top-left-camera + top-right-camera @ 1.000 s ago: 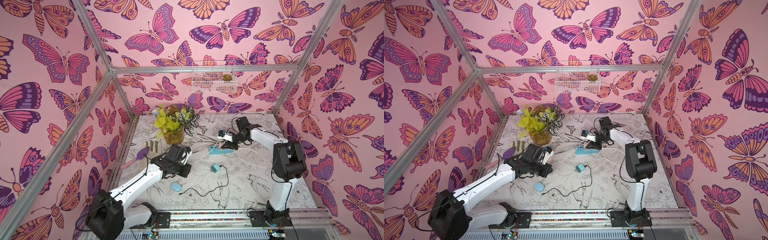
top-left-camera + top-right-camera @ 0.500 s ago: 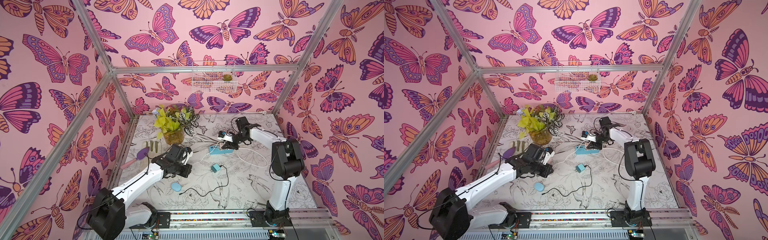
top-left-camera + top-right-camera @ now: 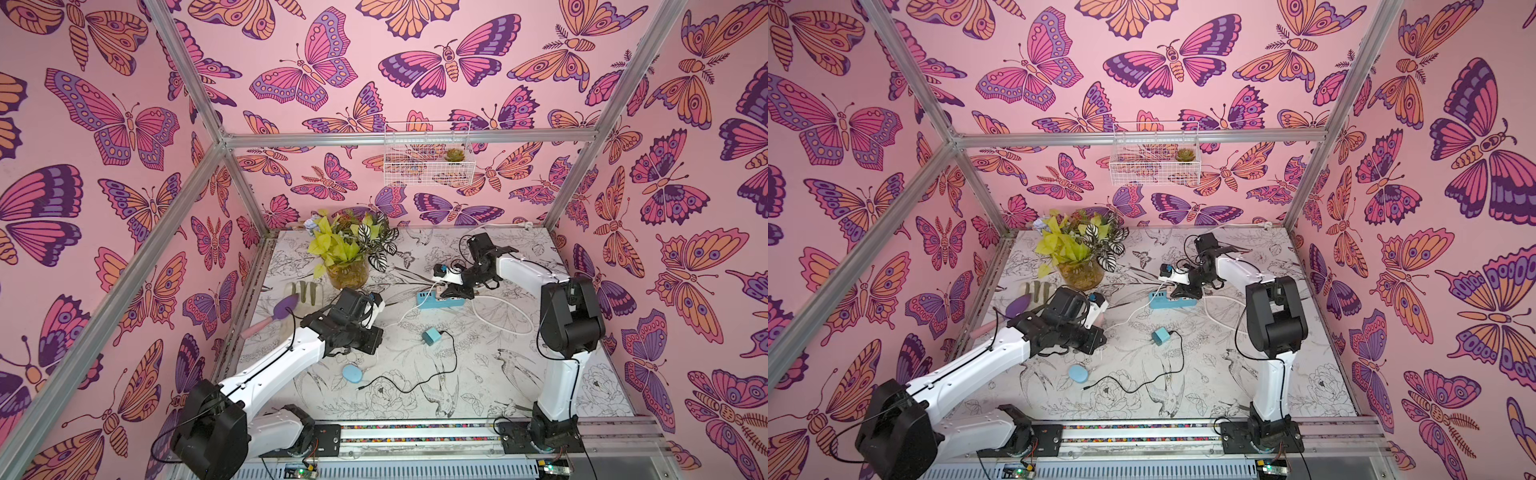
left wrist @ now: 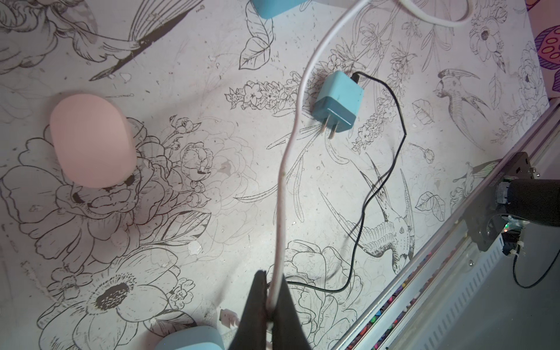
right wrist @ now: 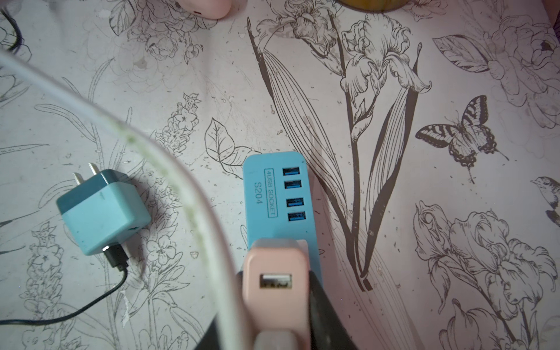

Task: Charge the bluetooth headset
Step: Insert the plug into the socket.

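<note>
Hardly anything has shifted over the past second: both arms sit almost where they were, with their grips unchanged. Nearest the rail, a light blue round case (image 3: 352, 374) lies on the flower-printed mat (image 3: 498, 374), and the loose plug of a thin black cable (image 3: 415, 384) is just beside it. Close by that case, the left gripper (image 4: 271, 283) is pinched tight on a thin white cable (image 4: 291, 145) near its free plug end. A pale pink oval earbud case (image 4: 91, 139) rests on the mat by the left wrist, apart from both cables. Further in, a teal cube-shaped wall adapter (image 3: 431, 336) lies on its side with the black cable plugged into it. Beyond it lies a light blue four-port USB power strip (image 3: 428, 300). The right gripper (image 5: 277, 285) is clamped on a pale pink block adapter (image 5: 274, 260) over the strip's end, and the adapter has the white cable plugged in beside an empty USB port. Whether its prongs are seated cannot be told. A glass vase of leafy plants (image 3: 348, 274) stands at the back.
</note>
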`<state>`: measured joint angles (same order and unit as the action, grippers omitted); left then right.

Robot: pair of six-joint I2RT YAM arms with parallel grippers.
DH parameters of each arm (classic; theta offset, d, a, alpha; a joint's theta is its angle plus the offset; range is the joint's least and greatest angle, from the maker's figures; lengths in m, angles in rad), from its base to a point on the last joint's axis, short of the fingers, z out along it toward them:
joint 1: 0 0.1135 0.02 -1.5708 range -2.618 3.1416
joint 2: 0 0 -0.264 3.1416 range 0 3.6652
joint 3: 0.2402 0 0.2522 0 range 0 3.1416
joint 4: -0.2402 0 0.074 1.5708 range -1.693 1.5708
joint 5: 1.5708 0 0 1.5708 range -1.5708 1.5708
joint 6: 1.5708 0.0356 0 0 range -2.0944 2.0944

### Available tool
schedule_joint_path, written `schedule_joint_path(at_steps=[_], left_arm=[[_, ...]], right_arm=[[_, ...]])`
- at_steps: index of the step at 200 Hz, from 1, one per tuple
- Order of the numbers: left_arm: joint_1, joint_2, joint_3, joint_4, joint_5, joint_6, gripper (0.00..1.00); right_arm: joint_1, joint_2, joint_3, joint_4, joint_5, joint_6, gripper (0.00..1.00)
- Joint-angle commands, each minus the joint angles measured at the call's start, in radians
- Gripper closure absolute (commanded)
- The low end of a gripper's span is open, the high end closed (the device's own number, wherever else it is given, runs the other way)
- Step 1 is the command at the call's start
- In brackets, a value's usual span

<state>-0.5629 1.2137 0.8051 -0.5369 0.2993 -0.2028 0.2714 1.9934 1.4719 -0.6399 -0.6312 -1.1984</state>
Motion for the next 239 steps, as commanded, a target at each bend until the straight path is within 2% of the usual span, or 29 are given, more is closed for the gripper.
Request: schedule_joint_path(at_steps=[1, 98, 135, 190, 215, 239], left_arm=[[0.006, -0.019, -0.014, 0.017, 0.018, 0.005, 1.00], [0.006, -0.029, -0.017, 0.030, 0.034, -0.003, 1.00], [0.007, -0.020, -0.017, 0.037, 0.036, -0.006, 1.00], [0.008, 0.014, -0.008, 0.050, 0.050, -0.012, 1.00], [0.008, 0.024, 0.000, 0.055, 0.050, -0.012, 1.00], [0.008, 0.025, 0.003, 0.054, 0.050, -0.013, 1.00]], right_arm=[[0.005, 0.017, -0.037, -0.048, 0.092, -0.013, 0.97], [0.013, -0.013, -0.094, -0.010, 0.122, -0.007, 0.97], [0.028, -0.013, -0.061, -0.022, 0.064, 0.027, 0.98], [0.048, 0.023, 0.013, -0.079, -0.102, 0.092, 0.98], [0.049, 0.062, 0.057, -0.121, -0.071, 0.084, 0.99], [0.061, 0.073, 0.044, -0.119, 0.008, 0.058, 0.99]])
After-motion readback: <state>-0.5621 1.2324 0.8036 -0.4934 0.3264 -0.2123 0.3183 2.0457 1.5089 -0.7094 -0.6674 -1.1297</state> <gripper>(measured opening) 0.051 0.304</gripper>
